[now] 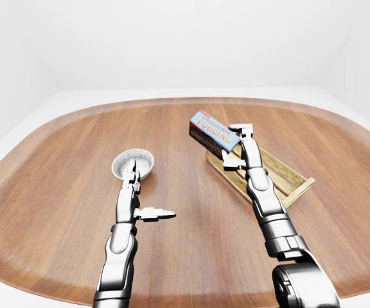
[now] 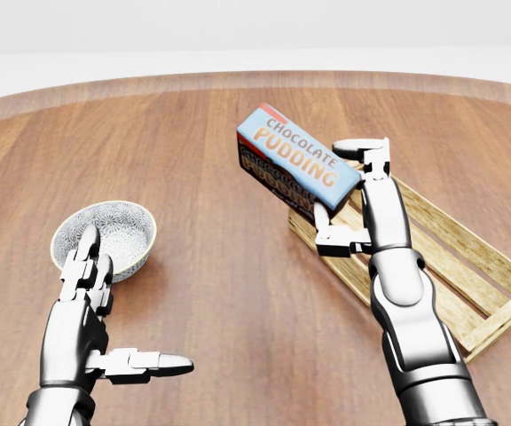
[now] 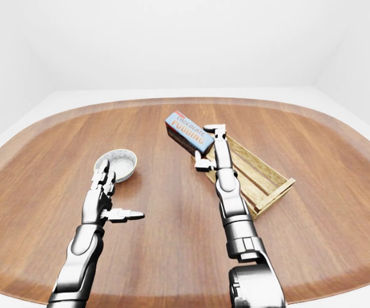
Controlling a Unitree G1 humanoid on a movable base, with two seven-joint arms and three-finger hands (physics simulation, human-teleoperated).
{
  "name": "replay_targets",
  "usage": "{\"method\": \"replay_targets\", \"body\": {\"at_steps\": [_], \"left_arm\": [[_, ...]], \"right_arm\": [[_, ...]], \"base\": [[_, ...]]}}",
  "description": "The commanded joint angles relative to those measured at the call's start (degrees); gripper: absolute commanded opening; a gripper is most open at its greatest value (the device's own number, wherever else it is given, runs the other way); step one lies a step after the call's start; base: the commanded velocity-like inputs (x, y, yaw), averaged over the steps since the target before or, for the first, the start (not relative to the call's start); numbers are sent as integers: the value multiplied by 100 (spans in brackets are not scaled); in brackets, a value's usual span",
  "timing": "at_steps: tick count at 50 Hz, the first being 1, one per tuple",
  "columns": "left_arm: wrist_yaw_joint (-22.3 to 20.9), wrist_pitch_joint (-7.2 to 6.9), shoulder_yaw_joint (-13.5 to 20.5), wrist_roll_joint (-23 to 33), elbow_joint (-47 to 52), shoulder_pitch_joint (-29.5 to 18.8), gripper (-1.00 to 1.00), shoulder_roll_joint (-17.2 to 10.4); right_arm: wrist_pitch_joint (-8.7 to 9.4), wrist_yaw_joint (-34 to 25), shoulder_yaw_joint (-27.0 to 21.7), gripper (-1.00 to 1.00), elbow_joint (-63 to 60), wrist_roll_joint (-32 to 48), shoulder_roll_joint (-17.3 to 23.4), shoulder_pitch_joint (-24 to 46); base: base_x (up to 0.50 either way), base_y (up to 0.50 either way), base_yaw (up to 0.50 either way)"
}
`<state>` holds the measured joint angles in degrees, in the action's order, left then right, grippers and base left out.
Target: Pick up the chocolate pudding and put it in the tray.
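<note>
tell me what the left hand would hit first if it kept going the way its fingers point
Probably the patterned white ceramic bowl: the open left hand points up the head view with its fingers at the bowl's near rim. Height is unclear, so it might pass over.
</note>
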<state>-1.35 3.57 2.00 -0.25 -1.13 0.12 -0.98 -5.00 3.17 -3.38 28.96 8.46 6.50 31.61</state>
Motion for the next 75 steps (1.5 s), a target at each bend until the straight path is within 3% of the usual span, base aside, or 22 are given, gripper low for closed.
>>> {"method": "replay_targets", "body": {"at_steps": [1,17,48,75], "left_arm": [[-49,-94,9,-65,71,8,100,-2],[-56,-92,17,-68,67,7,100,-4],[-48,-110,10,-73,80,17,100,0],[-69,-101,21,-77,57,11,100,-7]], "right_arm": [[0,143,-88,-100,776,-8,136,426],[0,226,-218,-100,1976,-140,454,986],[0,160,-364,-100,2121,-281,836,1259],[0,357,-454,-100,3729,-212,1203,1749]], "base": [[0,0,0],[0,0,0],[0,0,0],[0,0,0]]}}
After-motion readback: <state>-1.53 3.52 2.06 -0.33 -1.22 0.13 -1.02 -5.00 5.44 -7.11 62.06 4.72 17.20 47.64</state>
